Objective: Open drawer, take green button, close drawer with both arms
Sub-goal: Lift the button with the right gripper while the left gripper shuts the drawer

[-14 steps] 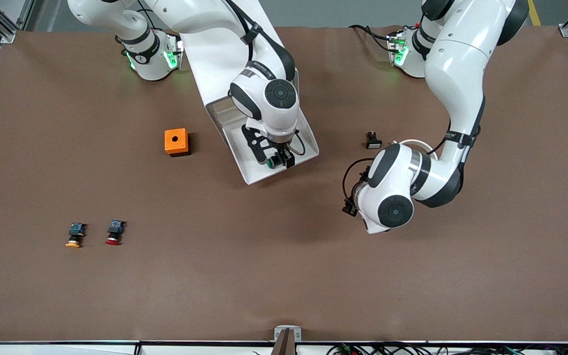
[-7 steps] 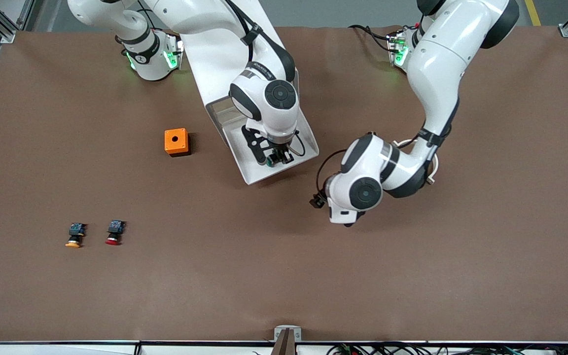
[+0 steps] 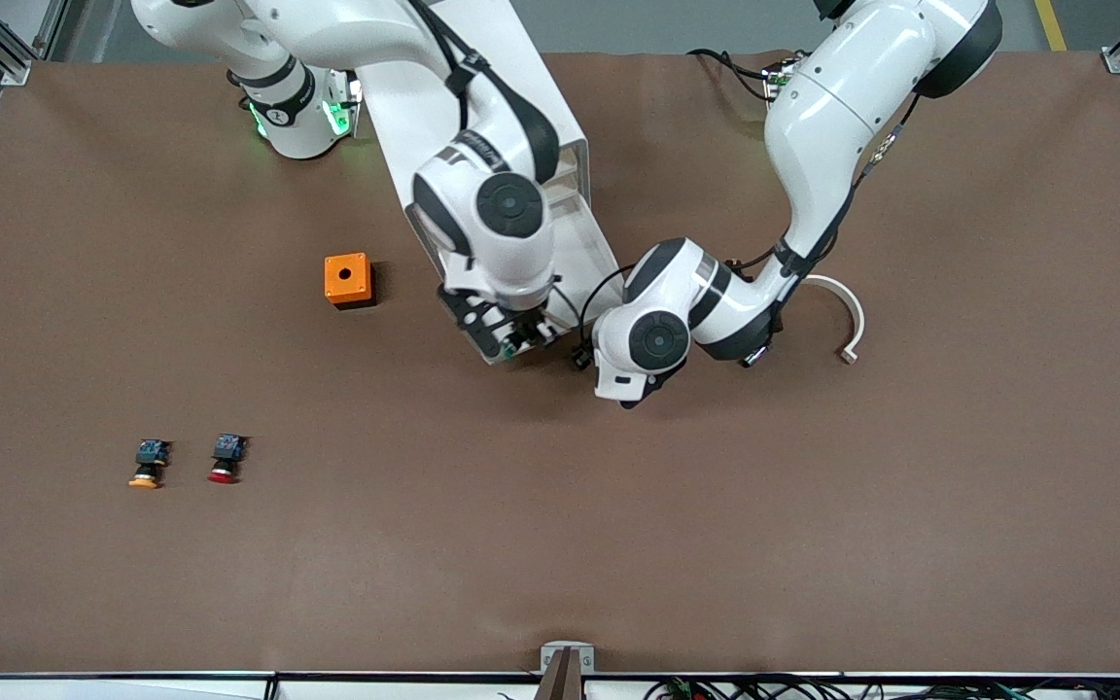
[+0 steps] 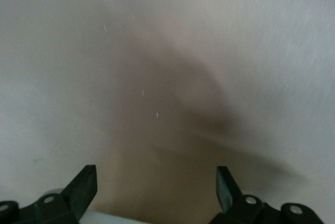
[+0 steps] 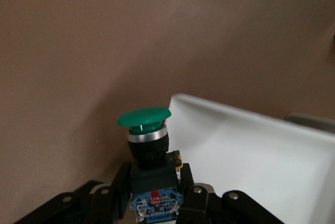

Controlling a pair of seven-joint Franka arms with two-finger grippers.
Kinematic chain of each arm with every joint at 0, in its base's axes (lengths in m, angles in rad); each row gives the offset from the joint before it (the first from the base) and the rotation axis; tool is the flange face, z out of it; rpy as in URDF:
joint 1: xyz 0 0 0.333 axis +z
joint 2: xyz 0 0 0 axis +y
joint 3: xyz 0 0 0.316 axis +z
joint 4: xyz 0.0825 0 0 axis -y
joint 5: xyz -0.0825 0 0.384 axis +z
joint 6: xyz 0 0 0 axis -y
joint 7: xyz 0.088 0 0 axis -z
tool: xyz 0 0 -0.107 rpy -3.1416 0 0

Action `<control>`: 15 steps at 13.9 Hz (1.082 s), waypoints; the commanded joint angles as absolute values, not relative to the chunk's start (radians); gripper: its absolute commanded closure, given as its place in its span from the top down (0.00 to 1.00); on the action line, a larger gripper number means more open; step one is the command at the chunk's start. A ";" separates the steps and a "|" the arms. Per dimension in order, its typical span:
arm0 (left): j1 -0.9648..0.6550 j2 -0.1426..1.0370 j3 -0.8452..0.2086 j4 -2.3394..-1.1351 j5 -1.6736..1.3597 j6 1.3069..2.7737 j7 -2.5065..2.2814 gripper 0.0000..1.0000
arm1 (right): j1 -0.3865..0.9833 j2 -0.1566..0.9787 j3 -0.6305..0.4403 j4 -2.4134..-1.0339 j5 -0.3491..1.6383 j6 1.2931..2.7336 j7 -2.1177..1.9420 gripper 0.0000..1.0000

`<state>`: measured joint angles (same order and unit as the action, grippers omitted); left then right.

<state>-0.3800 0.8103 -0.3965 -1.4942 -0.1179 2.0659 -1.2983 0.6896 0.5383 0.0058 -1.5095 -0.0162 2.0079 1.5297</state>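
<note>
The white drawer [image 3: 583,241] stands pulled out of the white cabinet [image 3: 402,122]. My right gripper [image 3: 521,338] is over the drawer's front edge. It is shut on the green-capped button [image 3: 513,343]. In the right wrist view the button [image 5: 145,121] stands cap outward between the fingers of the right gripper [image 5: 155,195], with a corner of the drawer [image 5: 251,150] beside it. My left gripper [image 3: 626,397] is low over the table, just off the drawer's front corner toward the left arm's end. In the left wrist view it [image 4: 156,186] is open and empty.
An orange box with a hole [image 3: 347,279] sits beside the drawer toward the right arm's end. An orange-capped button [image 3: 145,465] and a red-capped button [image 3: 226,459] lie nearer the front camera. A white curved piece [image 3: 848,313] lies toward the left arm's end.
My right gripper has carried the green button from inside the drawer to over its front edge. My left arm has swung in from the left arm's end to the drawer's front corner.
</note>
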 commanded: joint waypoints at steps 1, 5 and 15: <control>-0.379 0.792 -0.445 -1.571 -0.121 2.111 -1.302 1.00 | 0.550 0.460 0.021 -1.525 -0.015 1.924 1.215 0.00; -0.396 0.792 -0.511 -1.609 -0.121 2.112 -1.363 1.00 | 0.376 0.459 0.018 -1.558 -0.029 1.948 0.853 0.00; -0.566 0.801 -0.512 -1.640 -0.121 2.111 -1.529 1.00 | 0.138 0.578 0.018 -1.736 -0.031 2.287 0.407 0.00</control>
